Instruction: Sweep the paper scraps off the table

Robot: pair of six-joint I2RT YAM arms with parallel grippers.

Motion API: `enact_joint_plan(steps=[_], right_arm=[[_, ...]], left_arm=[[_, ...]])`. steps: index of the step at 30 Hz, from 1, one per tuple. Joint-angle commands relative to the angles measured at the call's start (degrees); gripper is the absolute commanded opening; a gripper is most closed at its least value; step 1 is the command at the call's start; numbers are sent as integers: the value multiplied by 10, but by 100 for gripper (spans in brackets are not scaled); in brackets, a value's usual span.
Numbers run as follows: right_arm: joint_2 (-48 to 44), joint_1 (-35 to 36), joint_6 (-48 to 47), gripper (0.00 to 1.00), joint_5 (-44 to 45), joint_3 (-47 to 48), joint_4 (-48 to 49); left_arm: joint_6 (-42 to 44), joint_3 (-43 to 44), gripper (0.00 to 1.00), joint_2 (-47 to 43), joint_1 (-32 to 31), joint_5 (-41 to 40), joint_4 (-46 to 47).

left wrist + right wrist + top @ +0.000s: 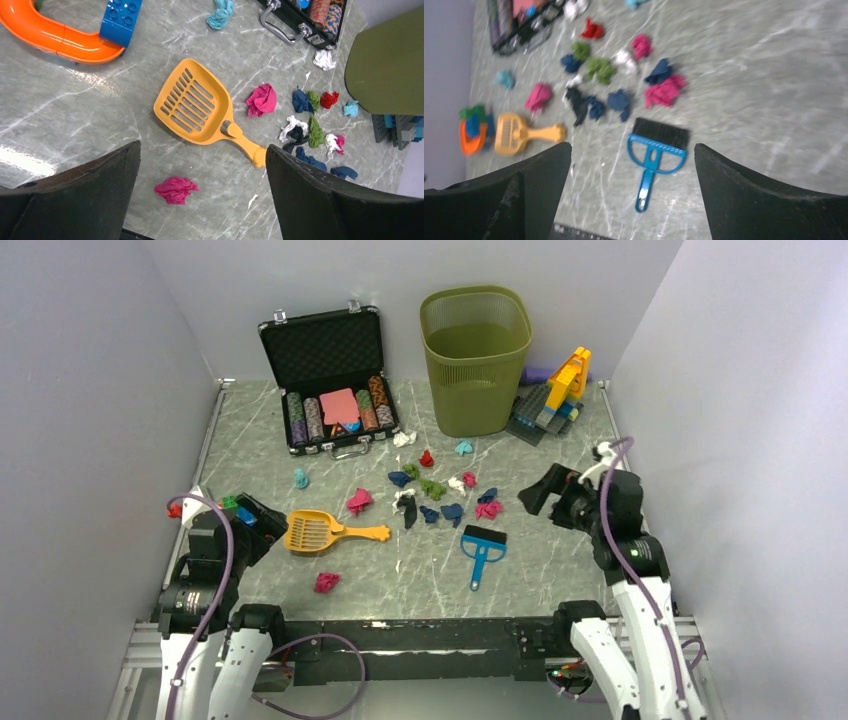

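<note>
Top view, task objects: the paper scraps (432,488) lie loose on the table (570,570), most of them bunched at its centre. A pink stray (327,582) sits at 7 o'clock from the bunch and a teal stray (300,478) at 10 o'clock.
Top view, tools: a blue brush (484,540) lies at 5 o'clock of the bunch, an orange scoop (312,531) at 8 o'clock and a green bin (476,360) at 12 o'clock.
Top view, end effectors: the left gripper (262,525) and right gripper (545,500) are both spread and hold nothing.
Left wrist view: the black fingers (75,195) stand wide apart, with the scoop and the pink stray between them.
Right wrist view: the jaws are wide apart over the brush, whose handle points to 6 o'clock.
Handling, judged: the wads look light, soft and crumpled, so they are likely to roll or skid ahead of the bristles.
Hold, judged: the brush and scoop are best taken by their stiff handles rather than pinching each wad.
Hard to make out: the right wrist view is blurred and the navy wads merge together. The bin is cut off in the left wrist view. Any scrap behind the bin is hidden.
</note>
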Motion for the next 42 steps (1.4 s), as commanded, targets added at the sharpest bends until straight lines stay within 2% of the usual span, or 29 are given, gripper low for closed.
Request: enact_joint_plan(steps=[1,6,8,10,12,14,17,21,25,30,42], right_arm=[[38,93,-20,98,-31,-6,87],[87,210,8,98,61,3,109],[108,242,33,94,99,7,101],[117,273,83,92,175,7,82],[108,312,118,89,205,-19,90],[101,353,158,84,254,-37,83],[127,416,218,82,331,-46,41],[200,477,307,80,387,-39,-16],[284,527,386,73,443,-7,-85],[344,550,411,71,444,12,-88],[350,559,439,62,395,-67,26]], left_arm=[[11,24,99,2,1,-36,-15],[25,17,99,4,0,-17,-8],[41,15,99,6,0,0,2],[63,13,98,9,1,25,20],[89,5,98,15,1,66,47],[126,-12,98,23,1,160,91],[136,-35,99,48,0,234,129],[147,-44,99,74,0,264,146],[158,-46,99,73,0,282,158],[167,-51,100,64,0,299,162],[180,-60,99,55,0,300,153]])
